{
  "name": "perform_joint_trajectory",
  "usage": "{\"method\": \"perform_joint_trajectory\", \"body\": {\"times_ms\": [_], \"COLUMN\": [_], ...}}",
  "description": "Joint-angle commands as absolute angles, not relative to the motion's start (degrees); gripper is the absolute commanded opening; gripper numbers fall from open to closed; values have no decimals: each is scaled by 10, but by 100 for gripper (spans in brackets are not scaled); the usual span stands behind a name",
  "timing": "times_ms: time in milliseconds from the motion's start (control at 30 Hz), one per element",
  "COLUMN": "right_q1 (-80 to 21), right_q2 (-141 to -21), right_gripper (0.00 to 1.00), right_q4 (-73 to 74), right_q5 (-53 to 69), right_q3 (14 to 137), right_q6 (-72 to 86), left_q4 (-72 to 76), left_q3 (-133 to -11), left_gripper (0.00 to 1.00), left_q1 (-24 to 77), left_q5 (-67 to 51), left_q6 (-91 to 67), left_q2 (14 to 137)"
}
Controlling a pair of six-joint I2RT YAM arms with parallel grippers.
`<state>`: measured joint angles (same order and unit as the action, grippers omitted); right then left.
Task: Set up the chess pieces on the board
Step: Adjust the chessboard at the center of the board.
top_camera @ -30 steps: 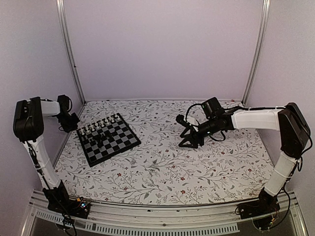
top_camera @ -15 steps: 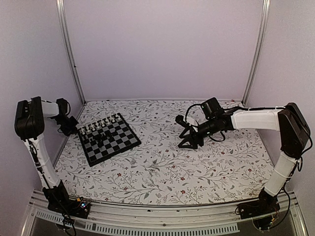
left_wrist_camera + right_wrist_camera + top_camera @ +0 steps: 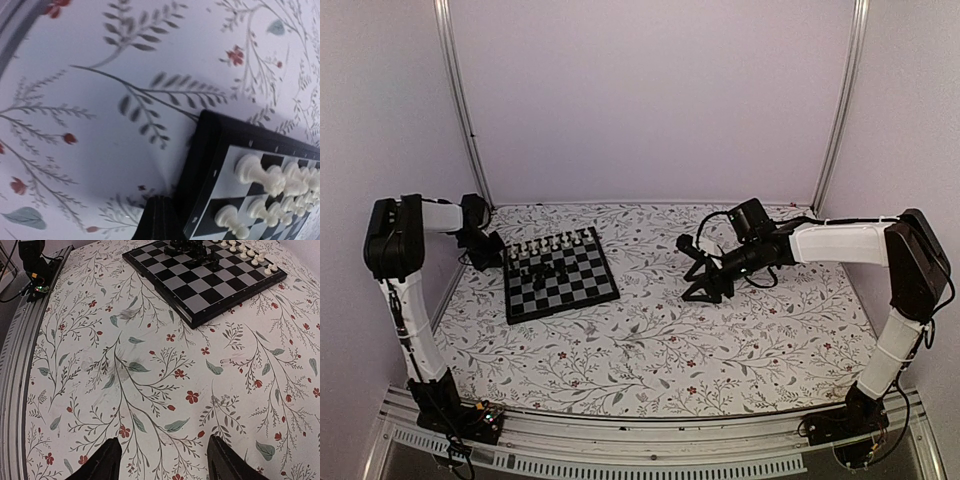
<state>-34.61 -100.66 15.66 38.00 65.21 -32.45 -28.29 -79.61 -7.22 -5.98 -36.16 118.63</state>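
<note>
The board [image 3: 560, 278] lies at the left of the floral table. White chess pieces [image 3: 552, 243] stand in rows along its far edge, and black chess pieces [image 3: 542, 270] are clustered near its middle. My left gripper [image 3: 488, 250] is shut and empty, low on the table, with its tip against the board's left corner. In the left wrist view the closed fingertips [image 3: 159, 220] touch the board's black border [image 3: 200, 165], with white pieces [image 3: 260, 175] beside it. My right gripper [image 3: 705, 285] is open and empty over bare table; its fingers [image 3: 107, 462] show in the right wrist view, with the board [image 3: 200, 295] far ahead.
Metal frame posts [image 3: 460, 100] and the side wall stand close behind the left gripper. The table's front rail [image 3: 20, 365] with a small electronics box [image 3: 35, 265] shows at the left of the right wrist view. Flowered tabletop [image 3: 650, 340] spans the board and the right arm.
The left gripper has moved right, and the board has slid right and turned with it, squarer to the table. The right arm has not moved.
</note>
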Motion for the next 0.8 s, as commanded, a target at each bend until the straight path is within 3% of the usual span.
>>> {"method": "perform_joint_trajectory", "body": {"times_ms": [0, 333, 500, 600, 767], "right_q1": [-351, -351, -351, -351, -350], "right_q2": [-1012, -1013, -1019, -1018, -1013], "right_gripper": [61, 62, 62, 62, 62], "right_q4": [161, 161, 163, 163, 164], "right_q5": [374, 367, 372, 371, 371], "right_q3": [652, 651, 654, 653, 650], "right_q6": [-334, -335, -331, -330, -330], "left_q4": [-292, -282, -295, -313, -319], "left_q3": [-815, -865, -960, -1016, -1051], "left_gripper": [0, 1, 23, 29, 32], "left_q1": [-15, -6, -14, -13, -11], "left_q5": [-79, -58, -73, -100, -101], "left_q6": [-344, -341, -355, -373, -411], "left_q2": [1209, 1201, 1263, 1316, 1364]}}
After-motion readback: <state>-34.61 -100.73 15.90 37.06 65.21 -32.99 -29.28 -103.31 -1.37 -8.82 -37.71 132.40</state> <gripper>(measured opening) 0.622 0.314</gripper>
